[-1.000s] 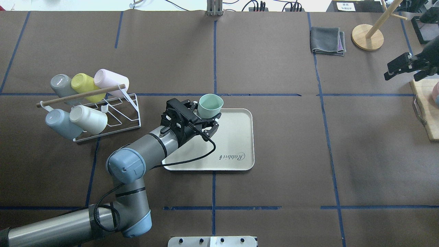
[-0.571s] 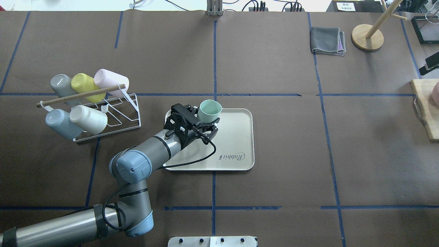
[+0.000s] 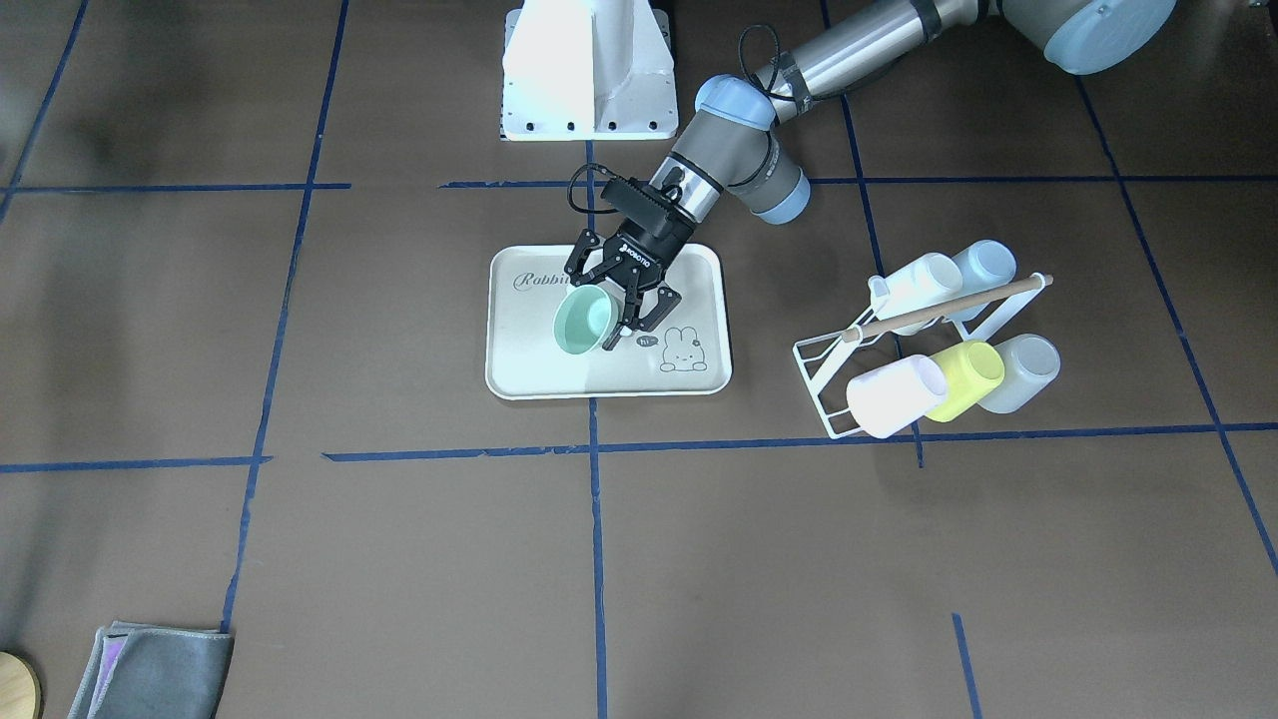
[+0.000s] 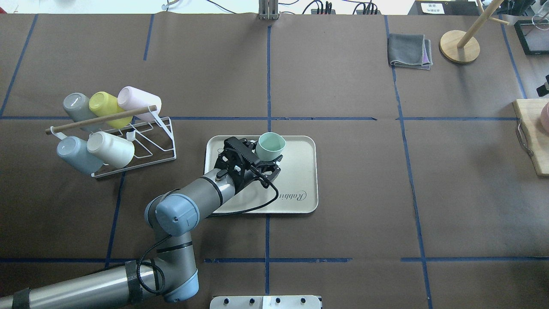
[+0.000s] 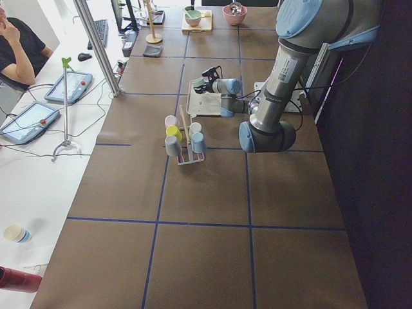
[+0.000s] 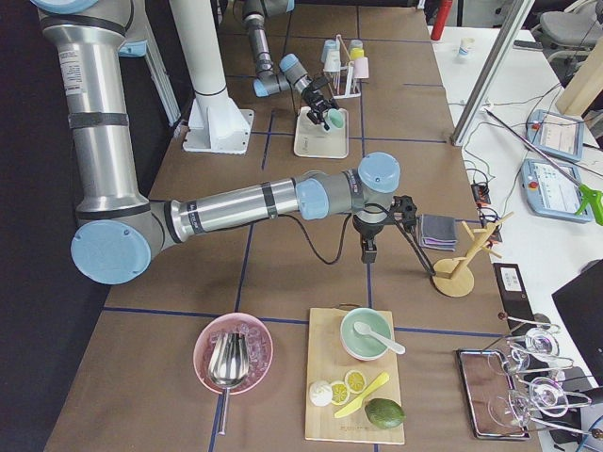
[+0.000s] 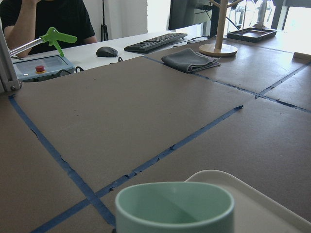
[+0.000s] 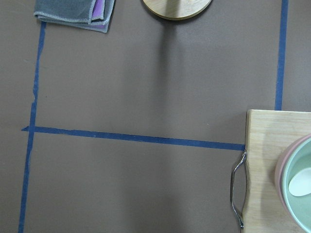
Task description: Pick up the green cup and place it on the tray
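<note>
The table point(image 4: 343, 193) is covered with brown paper and divided by blue tape lines point(image 4: 267, 77). Beside it a white desk point(image 5: 38, 167) is seen, on which a keyboard point(image 7: 155, 41) and a mouse point(image 7: 106, 51) are placed. Bright light is seen behind.

Left arm outstretched, left gripper point(image 4: 266, 154) tight around the green cup point(image 4: 271, 145); right gripper point(image 6: 368, 247) nose-down, state unclear.

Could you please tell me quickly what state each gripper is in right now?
Left gripper: closed on the green cup, over the tray.
Right gripper: cannot be told; it shows only in a side view.
</note>
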